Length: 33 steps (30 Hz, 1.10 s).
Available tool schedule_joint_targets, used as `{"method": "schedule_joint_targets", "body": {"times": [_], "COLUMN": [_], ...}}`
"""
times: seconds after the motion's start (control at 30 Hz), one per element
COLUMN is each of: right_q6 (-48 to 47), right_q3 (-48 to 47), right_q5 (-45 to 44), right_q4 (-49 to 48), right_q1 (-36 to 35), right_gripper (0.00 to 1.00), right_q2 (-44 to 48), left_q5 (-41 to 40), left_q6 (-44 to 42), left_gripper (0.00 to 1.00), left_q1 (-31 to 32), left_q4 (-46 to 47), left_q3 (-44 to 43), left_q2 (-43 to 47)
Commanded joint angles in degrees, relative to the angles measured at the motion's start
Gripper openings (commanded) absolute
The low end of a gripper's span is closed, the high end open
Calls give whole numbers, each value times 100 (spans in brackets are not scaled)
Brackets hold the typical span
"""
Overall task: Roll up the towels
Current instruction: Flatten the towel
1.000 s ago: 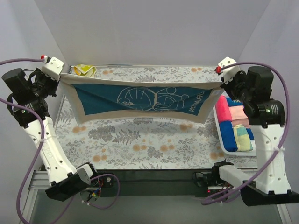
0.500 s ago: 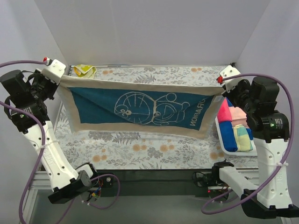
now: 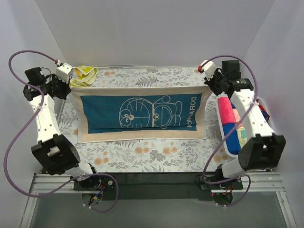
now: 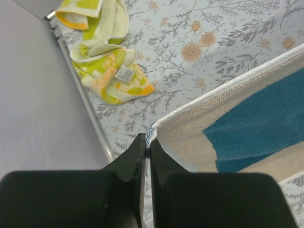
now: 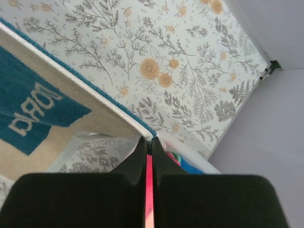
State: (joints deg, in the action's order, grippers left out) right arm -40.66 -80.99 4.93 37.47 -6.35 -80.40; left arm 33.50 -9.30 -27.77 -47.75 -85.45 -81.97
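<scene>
Tan-and-blue cartoon towel (image 3: 142, 113) that was hanging stretched mid-air a second ago is now being lowered towards the floral bench (image 3: 142, 154), left end effector (image 4: 148, 142) and right end effector (image 5: 148, 141) still pinching its far corners, so rolling can probably start soon.

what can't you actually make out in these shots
- Top view: the right arm covers part of the white slotted plastic basket, so its rolled cloth towels cannot be counted.
- Left wrist view: the crumpled yellow patterned cloth towel runs off the top edge.
- Right wrist view: the right claw, shut on a corner of the tan-and-blue cartoon-print cloth towel, hides all but coloured slivers of that basket.
</scene>
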Motion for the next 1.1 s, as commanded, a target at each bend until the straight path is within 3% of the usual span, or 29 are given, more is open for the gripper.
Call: {"method": "schedule_joint_targets", "body": {"times": [0.0,0.17,0.23,0.3,0.37,0.4,0.43,0.47,0.5,0.53,0.67,0.73,0.77,0.87,1.07], "right_q6": [76,182,295,428,550,568,586,612,638,647,691,587,569,489,419], "right_q3": [-469,-1111,-1409,-1989,-2672,-2911,-3105,-3211,-3247,-3213,-2686,-2127,-1923,-1000,362], "right_q5": [-229,-186,-377,-623,-817,-862,-888,-854,-845,-810,-530,-274,-143,-19,-9], "right_q4": [-680,-873,-804,-567,-295,29,206,347,522,611,1042,1367,1472,1824,2106], "right_q1": [46,37,11,20,37,37,37,55,55,55,46,29,-6,-112,-305], "right_gripper": [1,1,1,8,26,40,63,77,79,80,77,70,67,53,36], "right_q2": [-773,-2046,-2487,-3137,-3718,-3876,-3982,-4044,-4019,-3958,-3283,-2992,-2712,-2237,-1620], "left_q5": [-194,-746,-914,-1195,-1398,-1381,-1337,-1302,-1232,-1197,-1013,-628,-503,-125,-474], "left_q6": [341,533,683,895,1193,1194,1185,1194,1185,1133,957,371,185,-571,-1477], "left_gripper": [0,0,0,4,21,42,48,58,60,73,71,65,56,43,29], "left_q1": [236,1017,1107,1098,1098,1090,1089,1098,1090,1098,1054,1063,1063,1072,1072], "left_q4": [949,1872,2181,2182,1903,1692,1455,1244,920,829,636,425,302,-706,-1246], "left_q3": [81,327,205,-295,-1004,-1322,-1595,-1824,-2113,-2151,-1731,-1206,-1028,-343,1220], "left_q2": [-502,-1284,-1881,-2338,-3015,-3261,-3551,-3667,-3711,-3703,-3003,-2659,-2500,-2043,-1419]}}
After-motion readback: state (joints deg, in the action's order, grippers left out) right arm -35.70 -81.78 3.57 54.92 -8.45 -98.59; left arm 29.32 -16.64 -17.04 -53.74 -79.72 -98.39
